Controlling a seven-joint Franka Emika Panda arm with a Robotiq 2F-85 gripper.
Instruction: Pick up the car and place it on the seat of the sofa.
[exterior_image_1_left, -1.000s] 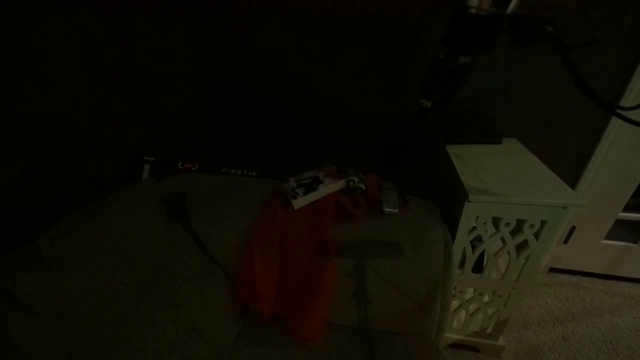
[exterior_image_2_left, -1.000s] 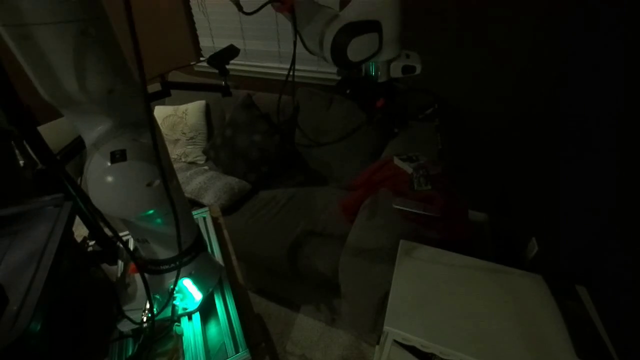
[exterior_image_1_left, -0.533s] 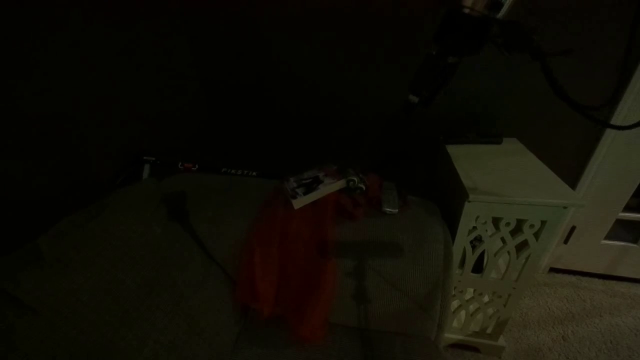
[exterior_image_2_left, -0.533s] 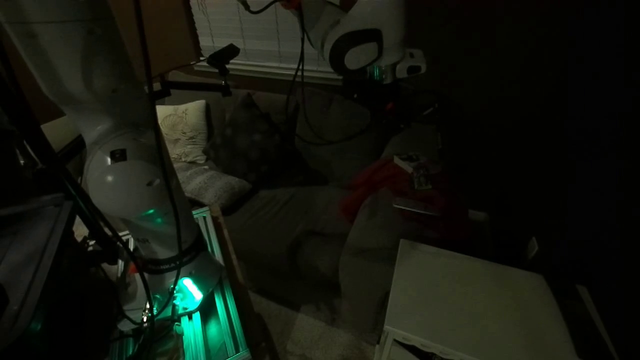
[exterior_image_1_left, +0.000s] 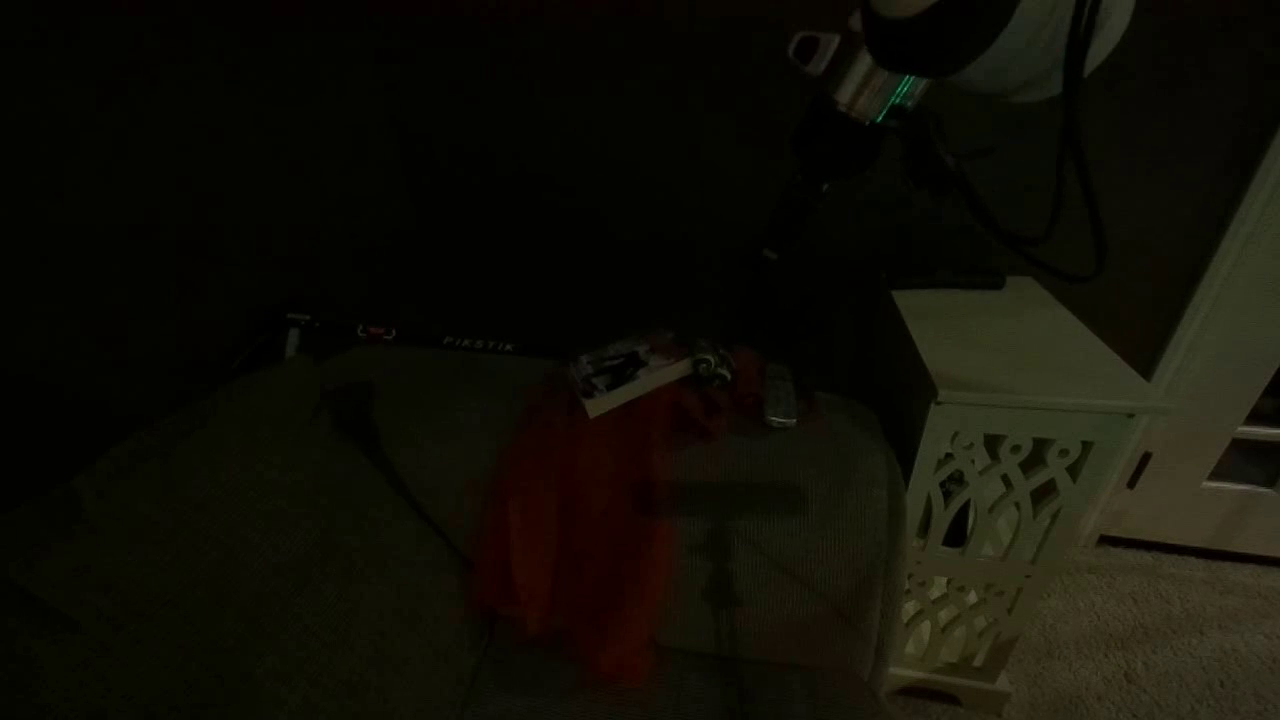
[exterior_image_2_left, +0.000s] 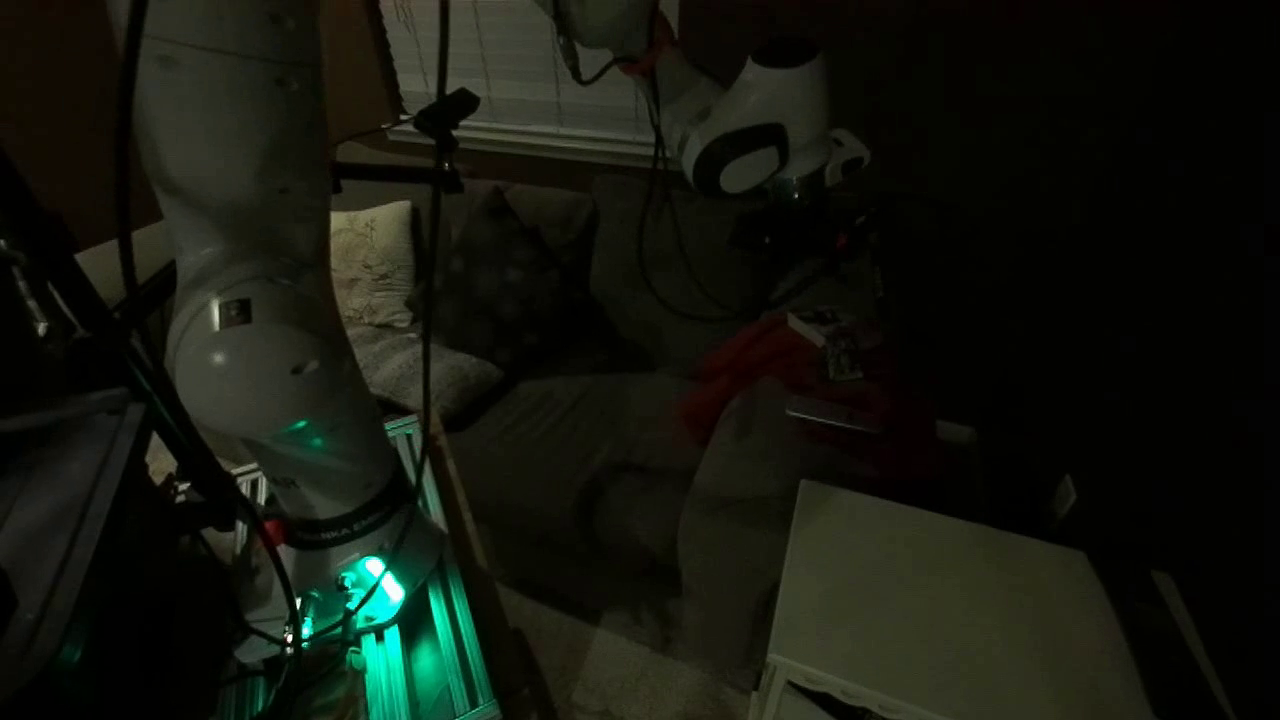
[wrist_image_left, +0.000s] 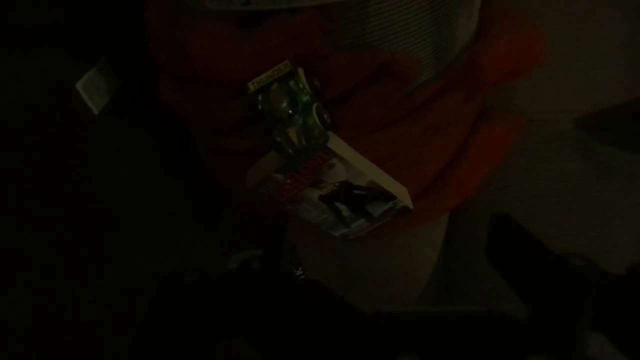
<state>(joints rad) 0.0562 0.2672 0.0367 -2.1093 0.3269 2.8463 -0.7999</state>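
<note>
The car, a small green toy with a yellow "THUNDER" strip, shows in the wrist view (wrist_image_left: 295, 117) and in both exterior views (exterior_image_1_left: 712, 365) (exterior_image_2_left: 843, 358). It sits on a red cloth (exterior_image_1_left: 580, 530) against the end of a book (exterior_image_1_left: 630, 375), on the arm of the dark sofa (exterior_image_1_left: 790, 590). The sofa's seat (exterior_image_2_left: 560, 440) shows in an exterior view. My gripper (exterior_image_1_left: 770, 256) is above and behind the car, apart from it. In the wrist view the gripper (wrist_image_left: 395, 237) has its dark fingers wide apart, nothing between them. The picture is very dark.
A remote (exterior_image_1_left: 780, 398) lies beside the car. A PIKSTIK reacher (exterior_image_1_left: 480, 344) lies along the sofa behind the book. A white lattice side table (exterior_image_1_left: 1030, 340) with a dark object (exterior_image_1_left: 945, 281) stands beside the sofa. Pillows (exterior_image_2_left: 365, 260) lie at the sofa's far end. Cables (exterior_image_2_left: 650, 230) hang from the arm.
The arm and gripper have moved left and lower in an exterior view, nearer the car; in the other view they have shifted right and down. The car, book and remote have not moved.
</note>
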